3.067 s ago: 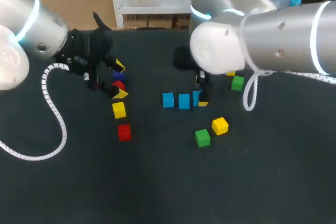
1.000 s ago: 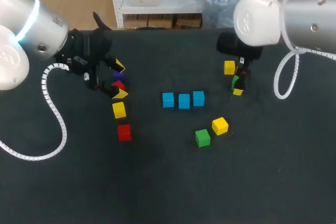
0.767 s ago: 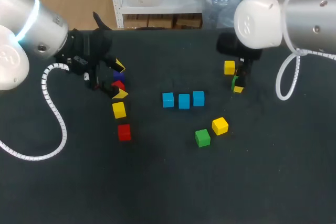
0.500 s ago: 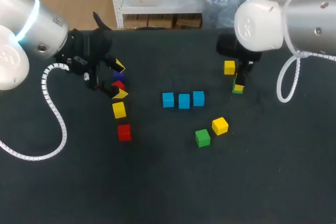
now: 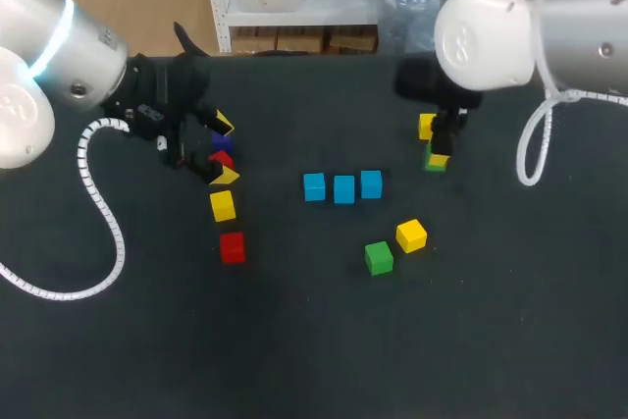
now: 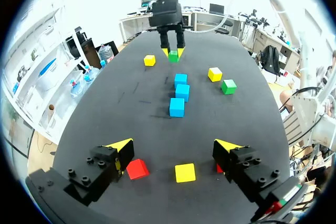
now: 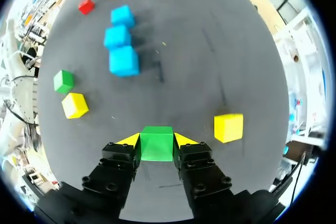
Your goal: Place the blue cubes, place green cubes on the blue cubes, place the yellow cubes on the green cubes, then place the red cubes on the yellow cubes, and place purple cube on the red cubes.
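The right end effector [image 7: 156, 141] pinches a green cube [image 7: 156, 142] between its yellow tips, between 2 and 3 o'clock of the three blue cubes [image 5: 342, 187] lined up on the desk [image 5: 294, 340] (a yellow cube [image 5: 427, 126] sits at its 12 o'clock). The left end effector [image 6: 174, 146] hangs spread over a red cube [image 6: 137, 169], about 9 o'clock from the row.

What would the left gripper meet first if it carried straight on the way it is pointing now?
Probably the bare table beyond the yellow cube below the left gripper; the nearest blue cube lies further along. Depth is unclear.
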{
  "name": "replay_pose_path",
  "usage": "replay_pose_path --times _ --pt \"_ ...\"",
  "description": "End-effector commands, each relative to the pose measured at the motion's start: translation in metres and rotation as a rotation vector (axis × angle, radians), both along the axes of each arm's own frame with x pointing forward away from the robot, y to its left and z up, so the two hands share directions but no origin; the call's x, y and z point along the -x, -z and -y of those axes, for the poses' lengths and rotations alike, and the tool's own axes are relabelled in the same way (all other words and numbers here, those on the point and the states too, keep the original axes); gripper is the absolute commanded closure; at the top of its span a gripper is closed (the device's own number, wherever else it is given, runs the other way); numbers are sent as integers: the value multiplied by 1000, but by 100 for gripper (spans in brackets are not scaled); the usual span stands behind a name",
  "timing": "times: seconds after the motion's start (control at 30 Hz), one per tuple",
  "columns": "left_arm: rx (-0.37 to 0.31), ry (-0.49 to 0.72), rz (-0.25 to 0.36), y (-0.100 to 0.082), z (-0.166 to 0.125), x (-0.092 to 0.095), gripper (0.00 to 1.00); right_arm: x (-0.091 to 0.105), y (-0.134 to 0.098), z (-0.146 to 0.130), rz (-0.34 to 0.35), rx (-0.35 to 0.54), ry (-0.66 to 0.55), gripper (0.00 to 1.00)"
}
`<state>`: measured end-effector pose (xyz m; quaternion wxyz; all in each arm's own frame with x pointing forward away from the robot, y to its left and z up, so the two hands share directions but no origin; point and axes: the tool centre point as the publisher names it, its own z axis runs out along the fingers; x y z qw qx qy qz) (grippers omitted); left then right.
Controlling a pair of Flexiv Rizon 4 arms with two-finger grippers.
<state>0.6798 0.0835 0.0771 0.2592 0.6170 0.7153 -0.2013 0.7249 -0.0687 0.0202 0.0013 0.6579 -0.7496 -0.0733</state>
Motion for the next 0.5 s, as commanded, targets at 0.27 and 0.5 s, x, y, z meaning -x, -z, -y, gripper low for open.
replay_pose_path --times 0.27,0.5 --pt "6 2 4 1 -2 1 0 32 -28 -51 55 -26 -118 100" --pt "6 2 4 1 -2 1 0 41 -26 -82 44 -22 -200 100"
